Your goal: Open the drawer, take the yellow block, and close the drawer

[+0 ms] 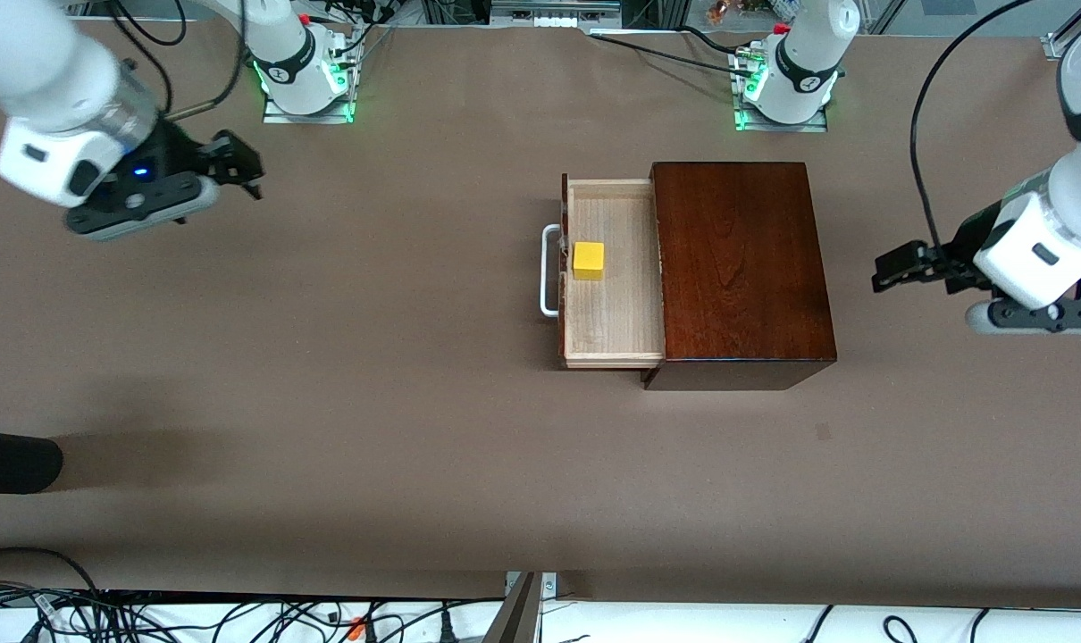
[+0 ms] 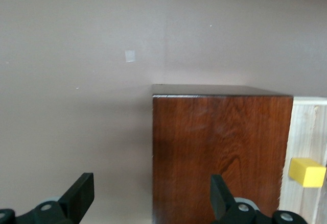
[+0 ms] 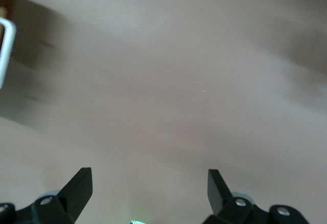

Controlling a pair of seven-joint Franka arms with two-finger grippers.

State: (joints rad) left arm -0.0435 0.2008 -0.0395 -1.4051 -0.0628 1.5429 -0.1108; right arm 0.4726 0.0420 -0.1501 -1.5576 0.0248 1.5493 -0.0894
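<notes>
A brown matte counter (image 1: 326, 402) fills nearly the whole scene, lit evenly from above with soft shadows. A small darker patch (image 1: 823, 432) marks its surface nearer the front camera. Along its near edge runs a white ledge (image 1: 773, 623) strewn with black cables (image 1: 147, 616). At the top edge stand metal frame rails (image 1: 554, 13) and more cables. A dark rounded object (image 1: 9, 462) juts in at the right arm's end.

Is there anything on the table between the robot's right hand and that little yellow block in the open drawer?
Only bare brown table, then the drawer's white handle and dark front. The front view shows this: right hand, yellow block, drawer.
</notes>
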